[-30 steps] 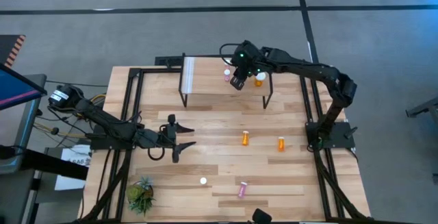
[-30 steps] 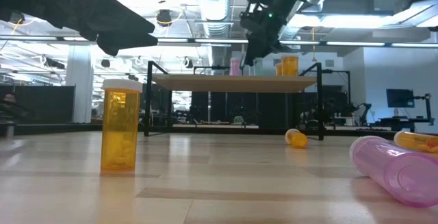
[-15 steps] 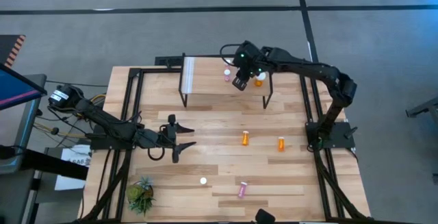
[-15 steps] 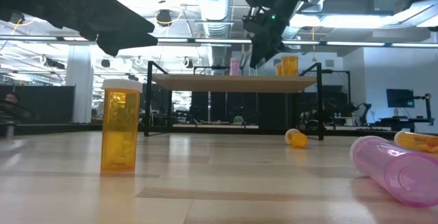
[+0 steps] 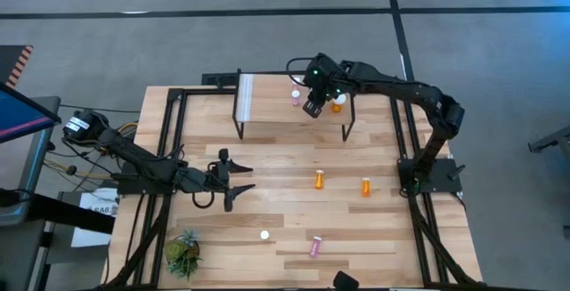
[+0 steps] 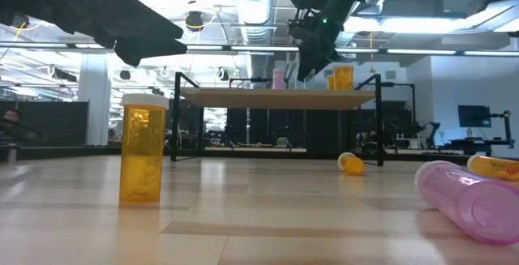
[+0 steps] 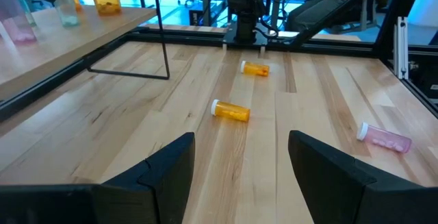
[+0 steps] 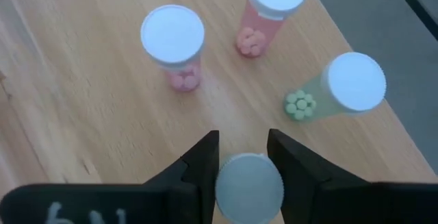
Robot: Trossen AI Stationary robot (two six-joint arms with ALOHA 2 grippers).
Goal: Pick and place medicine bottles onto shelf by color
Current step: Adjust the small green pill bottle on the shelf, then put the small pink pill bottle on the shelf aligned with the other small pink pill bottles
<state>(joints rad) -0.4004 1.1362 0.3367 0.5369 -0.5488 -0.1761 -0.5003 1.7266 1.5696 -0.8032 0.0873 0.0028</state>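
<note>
My right gripper (image 5: 310, 107) hangs over the light-wood shelf (image 5: 272, 104), fingers pointing down, shut on a white-capped bottle (image 8: 248, 188) whose body is hidden under its cap. Two pink bottles (image 8: 174, 42) (image 8: 270, 8) and a teal one (image 8: 335, 90) stand upright on the shelf board beside it. Orange bottles (image 6: 342, 77) stand on the shelf's right part. My left gripper (image 5: 239, 179) is open and empty, well above the table's left middle. My right gripper has the white-capped bottle between its two fingers (image 8: 198, 166), one on each side just under the cap (image 8: 248, 183). The fingers come from above, pointing down. The bottle stands upright; whether its base rests on the shelf board is hidden.
Two orange bottles (image 5: 319, 180) (image 5: 365, 186) and a pink one (image 5: 314, 246) lie on the tabletop. A larger orange bottle (image 6: 142, 156) stands upright near the front. A small green plant (image 5: 183, 254) sits at the front left. Black frame rails run along both table sides.
My right gripper has shifted a little toward the table's right edge over the shelf, toward the orange bottles, and has then stayed still.
</note>
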